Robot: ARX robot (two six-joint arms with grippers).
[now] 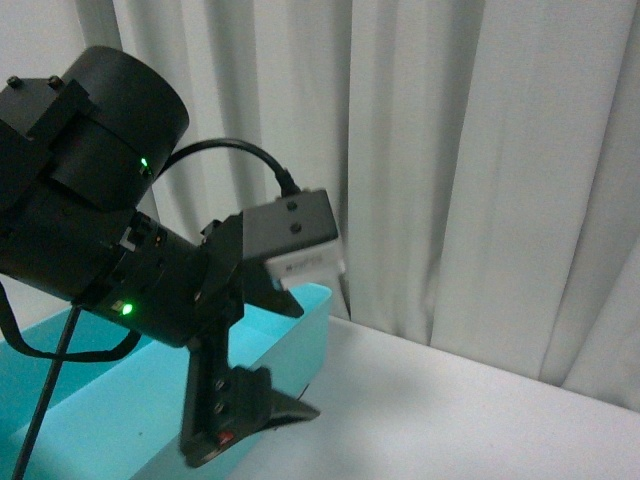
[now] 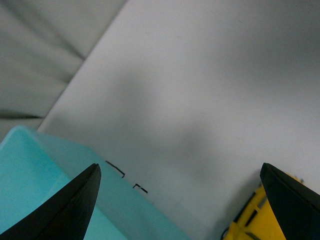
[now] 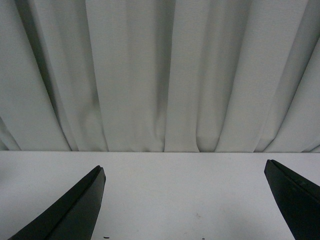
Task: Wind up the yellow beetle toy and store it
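Note:
The yellow beetle toy (image 2: 250, 220) shows only in the left wrist view, a yellow corner with black trim on the white table, partly behind one finger. My left gripper (image 2: 179, 167) is open and empty, hovering over the table between the toy and the teal bin (image 2: 30, 170). In the front view the left gripper (image 1: 308, 360) hangs by the teal bin's (image 1: 300, 330) right side wall, and the toy is out of sight there. My right gripper (image 3: 183, 166) is open and empty, low over bare table, facing the curtain.
A white table (image 1: 450, 420) runs back to a pale pleated curtain (image 1: 450, 150). The left arm's body fills the left of the front view. Small black marks (image 2: 116, 170) lie on the table beside the bin's edge.

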